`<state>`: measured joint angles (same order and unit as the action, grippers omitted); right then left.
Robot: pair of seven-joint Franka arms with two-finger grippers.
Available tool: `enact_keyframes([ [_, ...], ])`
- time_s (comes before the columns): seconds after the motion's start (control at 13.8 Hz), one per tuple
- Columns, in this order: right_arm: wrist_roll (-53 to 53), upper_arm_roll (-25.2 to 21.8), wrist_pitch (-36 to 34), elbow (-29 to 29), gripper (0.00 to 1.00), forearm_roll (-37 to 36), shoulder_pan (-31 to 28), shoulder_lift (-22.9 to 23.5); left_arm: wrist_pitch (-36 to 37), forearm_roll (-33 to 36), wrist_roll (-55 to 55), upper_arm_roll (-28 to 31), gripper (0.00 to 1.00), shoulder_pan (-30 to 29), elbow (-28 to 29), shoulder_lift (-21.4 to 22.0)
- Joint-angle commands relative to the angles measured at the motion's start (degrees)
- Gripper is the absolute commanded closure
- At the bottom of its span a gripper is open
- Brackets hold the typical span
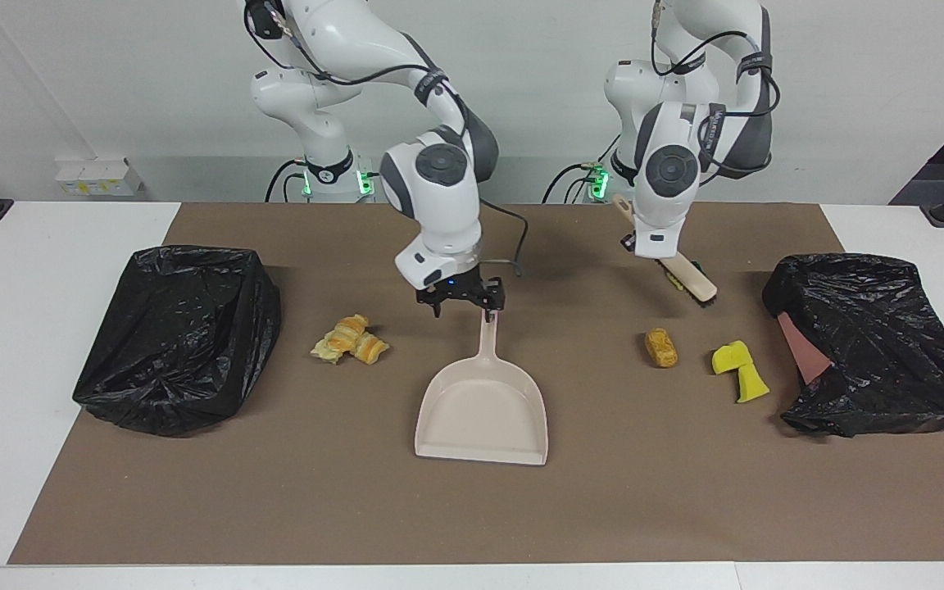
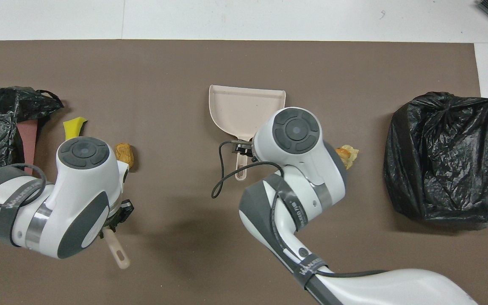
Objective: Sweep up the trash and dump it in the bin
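Note:
My left gripper (image 1: pixel 651 250) is shut on the beige brush (image 1: pixel 689 277), which hangs tilted above the mat with its black bristles down. Under the brush head only a sliver of the green-backed sponge bit (image 1: pixel 672 281) shows. An orange-brown lump (image 1: pixel 660 347) and a yellow sponge bit (image 1: pixel 738 367) lie farther from the robots. My right gripper (image 1: pixel 462 305) is open, low over the handle end of the beige dustpan (image 1: pixel 480 410); contact cannot be told. Pastry chunks (image 1: pixel 351 340) lie beside the dustpan toward the right arm's end. From overhead, the left arm covers most of the brush (image 2: pixel 117 254).
A bin lined with a black bag (image 1: pixel 181 336) stands at the right arm's end of the brown mat (image 1: pixel 472 516). A second black bag (image 1: pixel 873 336) over a pinkish box lies at the left arm's end, close to the yellow sponge bit.

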<state>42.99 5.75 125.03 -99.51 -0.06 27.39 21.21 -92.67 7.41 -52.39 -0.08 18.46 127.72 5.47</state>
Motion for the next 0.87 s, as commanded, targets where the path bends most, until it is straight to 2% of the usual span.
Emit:
enact_keyframes([
  [0.0,1.6,0.0,0.7,1.1,0.0,-1.6,0.5,1.9,-1.5,1.1,-0.8,-0.7,1.0,-3.3,8.3,6.6],
  [0.15,1.6,0.0,0.9,0.7,0.0,-1.5,0.7,2.0,-5.0,1.1,-0.3,-0.7,1.0,-3.7,14.9,11.2],
  [0.29,1.7,-0.1,1.4,0.8,0.09,-1.6,0.8,3.1,-9.1,1.1,1.1,-0.7,1.0,-5.4,19.3,13.9],
  [0.36,1.6,0.0,2.5,0.8,0.13,-1.7,0.6,3.1,-10.9,1.1,2.3,-0.8,1.0,-6.0,19.8,13.6],
  [0.44,1.6,0.0,2.8,0.9,0.28,-1.7,0.6,3.2,-12.5,1.1,2.7,-0.8,1.0,-6.0,20.1,13.2],
  [0.51,1.7,0.0,2.7,1.0,0.61,-1.7,0.8,3.1,-14.4,0.9,4.8,-0.8,1.0,-6.0,20.1,12.9],
  [0.58,1.7,0.0,2.6,1.0,0.82,-1.6,1.0,3.1,-15.8,0.2,7.6,-0.8,1.0,-6.1,19.9,12.2],
  [0.65,1.7,0.0,2.6,1.1,0.89,-1.7,1.0,3.1,-17.8,-0.6,10.0,-0.6,1.0,-6.1,19.5,11.3],
  [0.73,1.0,-0.1,2.2,1.4,1.0,-2.0,1.1,3.1,-20.9,-2.3,13.7,-0.5,1.0,-6.4,19.2,10.4],
  [0.8,0.3,0.0,3.3,1.6,1.0,-3.4,1.1,3.3,-23.6,-3.9,18.0,-0.6,1.0,-7.2,19.0,9.7],
])
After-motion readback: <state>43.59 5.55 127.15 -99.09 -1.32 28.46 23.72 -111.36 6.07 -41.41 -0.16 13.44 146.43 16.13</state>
